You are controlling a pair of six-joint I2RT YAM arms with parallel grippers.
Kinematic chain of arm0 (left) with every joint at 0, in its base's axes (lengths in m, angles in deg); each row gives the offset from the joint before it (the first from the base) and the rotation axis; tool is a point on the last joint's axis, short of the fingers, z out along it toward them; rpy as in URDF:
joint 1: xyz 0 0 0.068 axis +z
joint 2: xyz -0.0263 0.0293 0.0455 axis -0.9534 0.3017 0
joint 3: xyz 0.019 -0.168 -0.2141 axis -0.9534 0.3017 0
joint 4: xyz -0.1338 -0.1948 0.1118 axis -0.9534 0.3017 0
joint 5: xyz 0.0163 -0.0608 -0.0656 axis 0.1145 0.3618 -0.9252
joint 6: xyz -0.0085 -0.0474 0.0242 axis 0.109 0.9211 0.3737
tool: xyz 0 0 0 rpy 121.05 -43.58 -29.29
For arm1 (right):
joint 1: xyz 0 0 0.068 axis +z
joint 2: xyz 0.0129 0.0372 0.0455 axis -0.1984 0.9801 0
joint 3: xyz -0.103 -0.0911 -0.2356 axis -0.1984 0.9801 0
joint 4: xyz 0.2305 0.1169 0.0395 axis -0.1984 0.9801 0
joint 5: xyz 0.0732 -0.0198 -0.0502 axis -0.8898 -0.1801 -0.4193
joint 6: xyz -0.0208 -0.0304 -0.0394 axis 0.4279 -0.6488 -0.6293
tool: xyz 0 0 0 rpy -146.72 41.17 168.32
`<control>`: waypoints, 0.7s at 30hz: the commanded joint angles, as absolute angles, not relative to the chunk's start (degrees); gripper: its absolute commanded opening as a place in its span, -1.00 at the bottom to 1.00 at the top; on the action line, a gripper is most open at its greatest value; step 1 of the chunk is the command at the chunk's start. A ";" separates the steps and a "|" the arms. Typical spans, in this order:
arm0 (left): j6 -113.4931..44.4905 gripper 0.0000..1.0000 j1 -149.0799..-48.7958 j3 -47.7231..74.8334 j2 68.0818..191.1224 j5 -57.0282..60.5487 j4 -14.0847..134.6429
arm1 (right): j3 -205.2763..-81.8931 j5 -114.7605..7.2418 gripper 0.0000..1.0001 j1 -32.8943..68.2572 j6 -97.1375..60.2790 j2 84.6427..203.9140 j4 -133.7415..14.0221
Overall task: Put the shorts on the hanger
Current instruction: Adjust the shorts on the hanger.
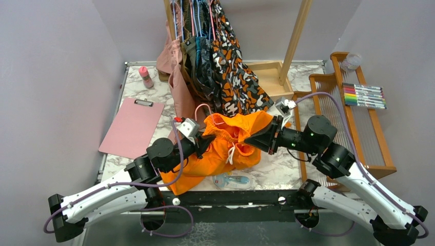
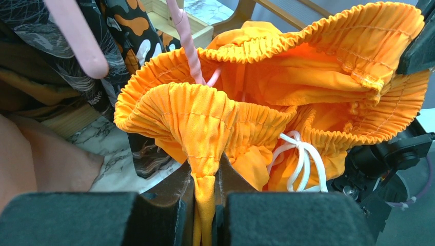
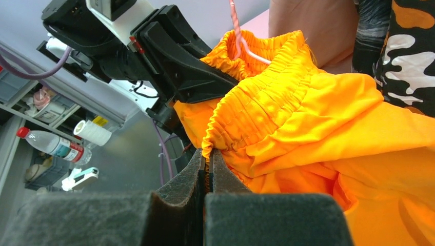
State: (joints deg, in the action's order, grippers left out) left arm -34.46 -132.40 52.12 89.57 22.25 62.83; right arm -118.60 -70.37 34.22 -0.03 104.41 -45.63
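Observation:
The bright orange shorts [image 1: 225, 146] hang bunched between both grippers above the table's front middle. My left gripper [image 1: 206, 143] is shut on a fold of the gathered waistband [image 2: 205, 118], with the fabric pinched between its fingertips [image 2: 206, 177]. My right gripper [image 1: 252, 139] is shut on the opposite edge of the waistband [image 3: 256, 97], seen close up in the right wrist view [image 3: 208, 160]. The waistband is held open, and the thin pink wire hanger [image 2: 185, 46] reaches down into the opening. The hanger also shows in the top view [image 1: 201, 108] and the right wrist view [image 3: 237, 31]. The white drawstring [image 2: 302, 159] dangles at the front.
A rack behind holds a blotch-patterned garment [image 1: 238, 82], dark garments and a dusty pink garment [image 1: 177, 89]. A pink clipboard [image 1: 132, 127] and a small bottle [image 1: 146, 77] lie at the left. A wooden tray [image 1: 268, 77], a wooden rack [image 1: 359, 133] and markers [image 1: 364, 96] stand at the right.

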 commanded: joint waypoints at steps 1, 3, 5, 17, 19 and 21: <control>-33.86 -1.00 -132.20 51.71 89.39 21.92 58.90 | -117.74 -68.24 -0.99 34.43 -0.77 105.93 -43.80; -34.03 -1.00 -132.25 51.92 89.27 18.36 57.41 | -117.88 -61.61 -0.99 34.41 -0.05 106.57 -41.04; -33.97 -1.00 -132.28 52.18 89.34 14.02 56.20 | -118.70 -55.41 -0.99 34.39 0.31 107.48 -38.41; -33.33 -1.00 -132.16 52.20 92.05 8.50 55.12 | -131.04 -34.01 -0.99 34.41 2.31 116.45 -24.24; -33.54 -1.00 -132.20 52.15 93.22 9.31 54.73 | -133.66 -32.89 -0.99 34.55 1.24 118.98 -21.82; -33.68 -1.00 -132.23 52.07 94.77 10.01 53.77 | -135.69 -31.69 -0.99 35.02 -0.04 121.32 -19.98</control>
